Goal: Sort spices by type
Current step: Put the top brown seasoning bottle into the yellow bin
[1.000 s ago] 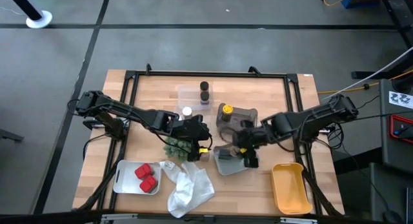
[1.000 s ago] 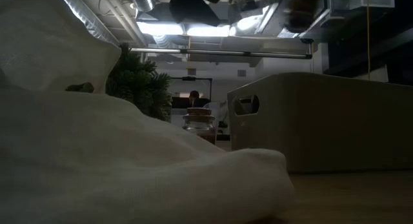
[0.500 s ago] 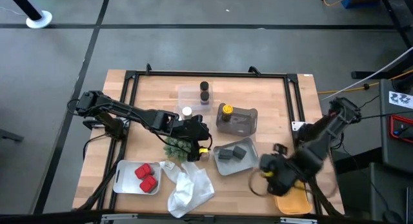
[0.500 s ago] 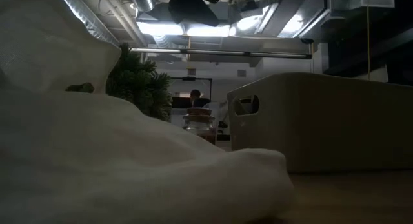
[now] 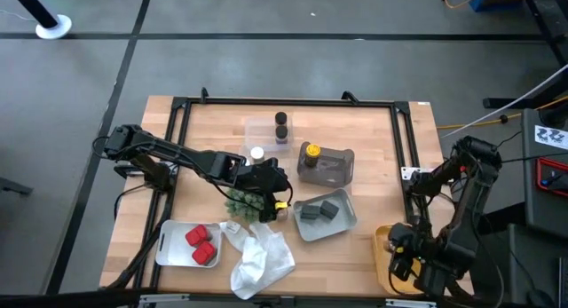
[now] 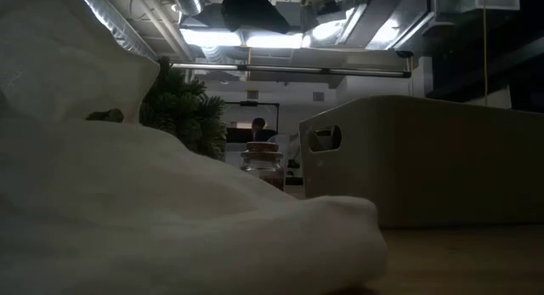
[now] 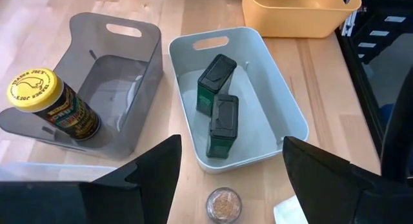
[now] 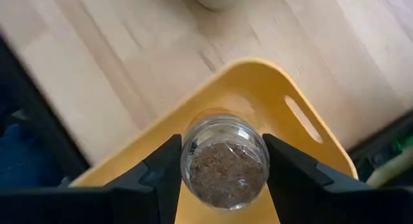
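Right end effector (image 8: 222, 166), clamping jar (image 8: 224, 161), swung from grey trays to yellow tray (image 8: 310, 121); drop next. Left end effector (image 7: 226, 185) wide, idle.

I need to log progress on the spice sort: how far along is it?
Done: two red packets in the white tray, two dark blocks in the pale tray. In hand: right gripper holds a clear jar above the yellow tray. Left: the small jar loose near the open left gripper.
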Controlling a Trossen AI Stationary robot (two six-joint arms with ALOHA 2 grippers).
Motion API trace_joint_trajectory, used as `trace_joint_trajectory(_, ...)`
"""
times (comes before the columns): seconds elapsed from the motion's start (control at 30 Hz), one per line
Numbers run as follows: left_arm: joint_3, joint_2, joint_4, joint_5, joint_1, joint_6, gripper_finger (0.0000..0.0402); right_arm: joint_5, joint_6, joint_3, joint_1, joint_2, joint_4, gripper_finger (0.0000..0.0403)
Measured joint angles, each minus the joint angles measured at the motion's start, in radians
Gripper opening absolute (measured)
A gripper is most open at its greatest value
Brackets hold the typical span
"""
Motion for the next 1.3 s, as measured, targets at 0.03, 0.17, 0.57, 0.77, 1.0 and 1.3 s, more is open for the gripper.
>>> trace_joint_trajectory(0.03, 0.0, 0.0, 0.0, 0.0, 0.0, -0.005, 0.0253, -0.002, 0.016, -0.015, 0.008, 0.0, 0.003, 0.0183)
trace_joint_trajectory(0.17, 0.0, 0.0, 0.0, 0.0, 0.0, -0.008, 0.0253, -0.012, 0.063, -0.094, 0.022, 0.0, 0.021, 0.0187)
trace_joint_trajectory(0.57, 0.0, 0.0, 0.0, 0.0, 0.0, -0.007, 0.0253, -0.022, 0.065, -0.281, 0.018, 0.001, 0.22, 0.0191)
trace_joint_trajectory(0.77, 0.0, 0.0, -0.001, 0.0, 0.0, -0.007, 0.0253, -0.029, 0.065, -0.297, 0.018, 0.001, 0.224, 0.0199)
trace_joint_trajectory(1.0, 0.0, 0.0, -0.001, 0.0, 0.0, -0.007, 0.0253, -0.054, 0.065, -0.297, 0.018, 0.001, 0.248, 0.0201)
trace_joint_trajectory(1.3, 0.0, 0.0, -0.001, 0.0, 0.0, -0.007, 0.0253, -0.075, 0.065, -0.297, 0.018, 0.001, 0.249, 0.0202)
